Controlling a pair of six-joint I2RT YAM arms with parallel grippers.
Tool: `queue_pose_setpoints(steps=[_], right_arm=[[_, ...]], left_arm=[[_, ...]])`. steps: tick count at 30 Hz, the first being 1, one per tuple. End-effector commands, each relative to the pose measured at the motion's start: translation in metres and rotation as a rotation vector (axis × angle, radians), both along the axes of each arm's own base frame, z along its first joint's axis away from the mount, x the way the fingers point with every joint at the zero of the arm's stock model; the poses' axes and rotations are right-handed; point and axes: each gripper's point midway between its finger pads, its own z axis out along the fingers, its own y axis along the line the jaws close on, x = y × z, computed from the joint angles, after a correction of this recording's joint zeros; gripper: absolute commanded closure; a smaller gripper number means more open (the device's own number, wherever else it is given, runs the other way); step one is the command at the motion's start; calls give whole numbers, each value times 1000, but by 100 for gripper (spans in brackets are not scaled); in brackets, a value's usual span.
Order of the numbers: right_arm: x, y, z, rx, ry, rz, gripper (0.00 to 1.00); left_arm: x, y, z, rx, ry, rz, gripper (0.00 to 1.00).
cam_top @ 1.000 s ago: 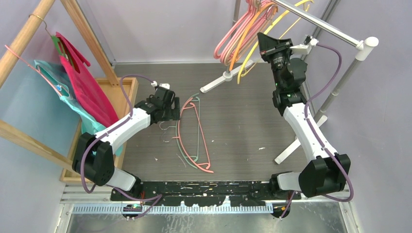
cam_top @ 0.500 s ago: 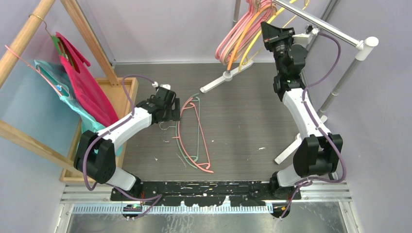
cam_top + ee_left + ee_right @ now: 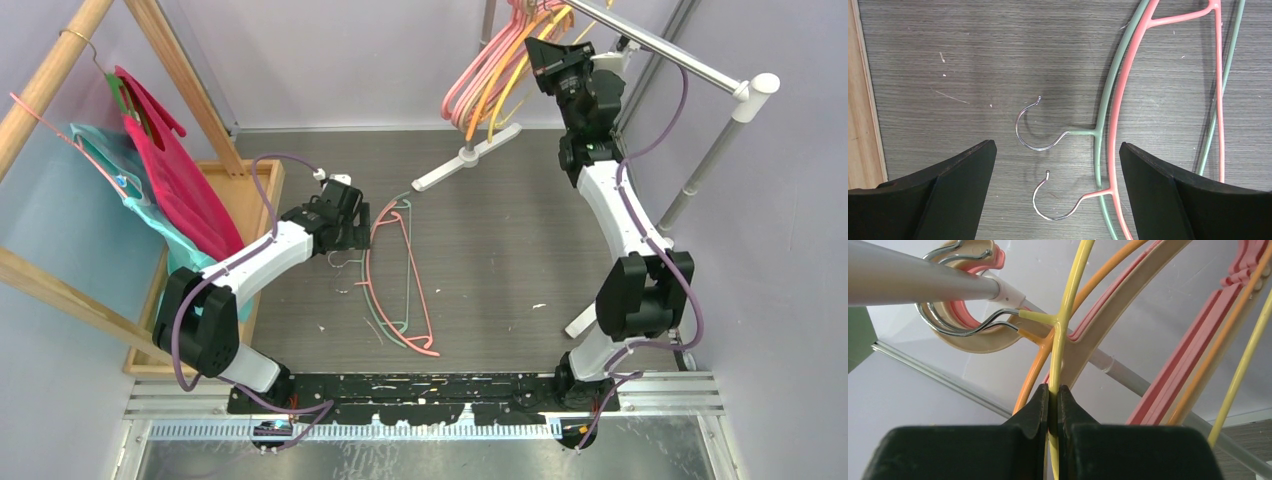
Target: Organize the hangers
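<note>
A pink hanger (image 3: 422, 300) and a pale green hanger (image 3: 378, 305) lie together on the grey floor. My left gripper (image 3: 345, 228) is open and empty just above their metal hooks. In the left wrist view the pink hanger (image 3: 1117, 115) and the green hanger (image 3: 1102, 107) lie between my open fingers (image 3: 1055, 150). My right gripper (image 3: 545, 55) is raised at the metal rail (image 3: 650, 45). It is shut on the yellow hanger (image 3: 1064, 335), whose hook sits over the rail (image 3: 913, 277). Orange, pink and beige hangers (image 3: 478, 85) hang beside it.
A wooden rack (image 3: 60, 70) at the left holds hangers with magenta (image 3: 175, 185) and teal (image 3: 120, 180) garments. A wooden tray (image 3: 255, 190) lies under it. The rail stand's white feet (image 3: 450, 165) and grey post (image 3: 700, 170) stand at the right.
My right arm has moved sideways towards the rail with the yellow hanger, which now hangs bunched with the others. The left arm has not moved.
</note>
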Motion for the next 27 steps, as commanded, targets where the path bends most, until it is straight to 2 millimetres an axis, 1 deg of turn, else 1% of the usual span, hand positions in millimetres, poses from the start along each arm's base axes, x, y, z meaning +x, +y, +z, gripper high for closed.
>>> queue_pose_setpoints(steps=[1,5,6,7,9,12,14,16,18,21,24,27], right_arm=[[11,16,-1,-62,42,59,98],[16,20,-14,-81,85,65,97],[16,20,-17,-79,91,63,96],[15,18,-19,-76,98,56,93],[11,16,-21,-72,99,44,83],[-1,10,-16,-62,79,20,62],[-13,6,-7,-64,56,2,45],[-23,1,-2,-80,46,-21,37],[-35,-2,2,-96,40,-38,31],[-56,-4,4,-140,36,-42,25],[-81,-4,-2,-204,41,-37,22],[-109,-5,-17,-300,71,-53,21]], left_arm=[[9,1,14,9,-49,5,2],[9,1,14,10,-48,7,2],[9,1,13,9,-48,7,2],[9,1,14,9,-49,7,2],[9,1,14,8,-49,6,2],[8,1,14,7,-48,7,2],[7,1,14,5,-49,7,2],[7,1,15,3,-50,9,2],[7,1,15,2,-51,10,2],[6,2,15,6,-49,10,2],[6,3,13,12,-44,12,2],[5,3,12,14,-41,16,2]])
